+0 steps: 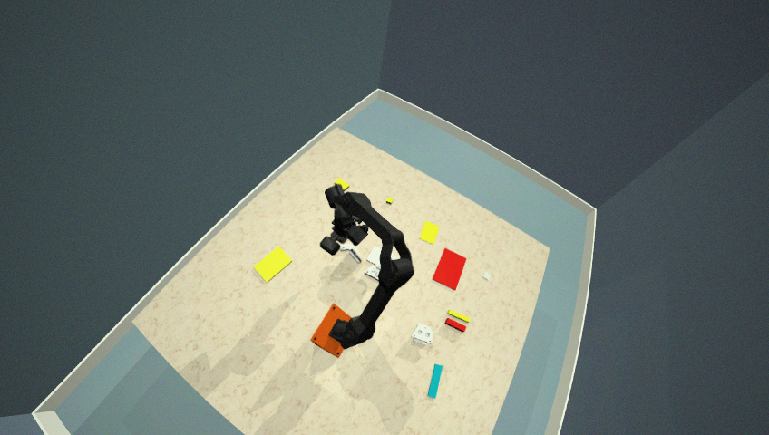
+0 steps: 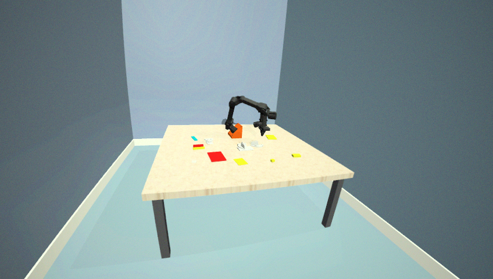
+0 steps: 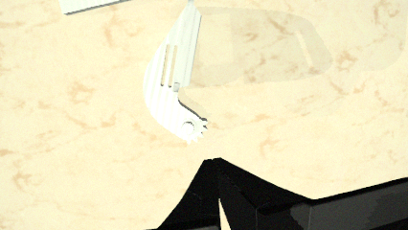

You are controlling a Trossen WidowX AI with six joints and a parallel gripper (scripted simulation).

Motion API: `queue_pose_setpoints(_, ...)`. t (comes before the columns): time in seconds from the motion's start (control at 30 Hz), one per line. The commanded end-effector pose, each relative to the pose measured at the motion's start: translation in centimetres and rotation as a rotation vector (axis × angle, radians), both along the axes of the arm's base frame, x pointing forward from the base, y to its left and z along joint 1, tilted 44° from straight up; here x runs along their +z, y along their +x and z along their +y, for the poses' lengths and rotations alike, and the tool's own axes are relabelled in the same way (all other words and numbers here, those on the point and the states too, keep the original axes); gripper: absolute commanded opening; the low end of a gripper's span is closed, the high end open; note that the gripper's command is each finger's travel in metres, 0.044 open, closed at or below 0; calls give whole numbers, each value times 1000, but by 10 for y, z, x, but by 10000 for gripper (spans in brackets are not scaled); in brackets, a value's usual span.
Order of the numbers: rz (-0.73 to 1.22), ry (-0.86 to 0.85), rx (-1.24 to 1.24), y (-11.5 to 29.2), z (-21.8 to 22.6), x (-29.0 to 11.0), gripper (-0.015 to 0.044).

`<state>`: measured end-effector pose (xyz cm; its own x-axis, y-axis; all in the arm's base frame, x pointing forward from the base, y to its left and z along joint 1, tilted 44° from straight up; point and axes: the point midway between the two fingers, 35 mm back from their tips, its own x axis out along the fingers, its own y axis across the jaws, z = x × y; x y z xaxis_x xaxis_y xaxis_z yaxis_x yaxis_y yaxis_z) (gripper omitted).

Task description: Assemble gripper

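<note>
My gripper (image 1: 339, 237) (image 2: 263, 133) (image 3: 212, 167) is shut with nothing between its fingertips. It hangs above the table beside a loose white jaw (image 1: 353, 253) (image 2: 257, 145) (image 3: 160, 98). In the wrist view that jaw lies just beyond the fingertips, its toothed end nearest them. The white gripper base (image 1: 375, 255) (image 2: 246, 149) lies beside it, with more white parts at it; the arm hides some of them in the top view, so I cannot tell how the second jaw sits. The white housing plate (image 1: 422, 334) (image 2: 209, 140), with two round holes, is apart from the base.
The orange arm mount (image 1: 326, 333) (image 2: 236, 132) stands on the table. A red plate (image 1: 449, 268) (image 2: 217, 156), a yellow plate (image 1: 273, 264) (image 2: 271, 137), another yellow plate (image 1: 429, 232) (image 2: 240, 161), a teal bar (image 1: 434, 381) (image 2: 194, 138) and several small blocks lie around.
</note>
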<state>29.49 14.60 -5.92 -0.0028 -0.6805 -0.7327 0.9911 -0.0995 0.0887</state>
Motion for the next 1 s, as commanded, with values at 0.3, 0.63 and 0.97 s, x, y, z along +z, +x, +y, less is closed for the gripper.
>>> queue_pose_setpoints(0.3,0,0,0,0,0,0,105)
queue_pose_setpoints(0.63,0,0,0,0,0,0,368)
queue_pose_setpoints(0.97,0,0,0,0,0,0,440)
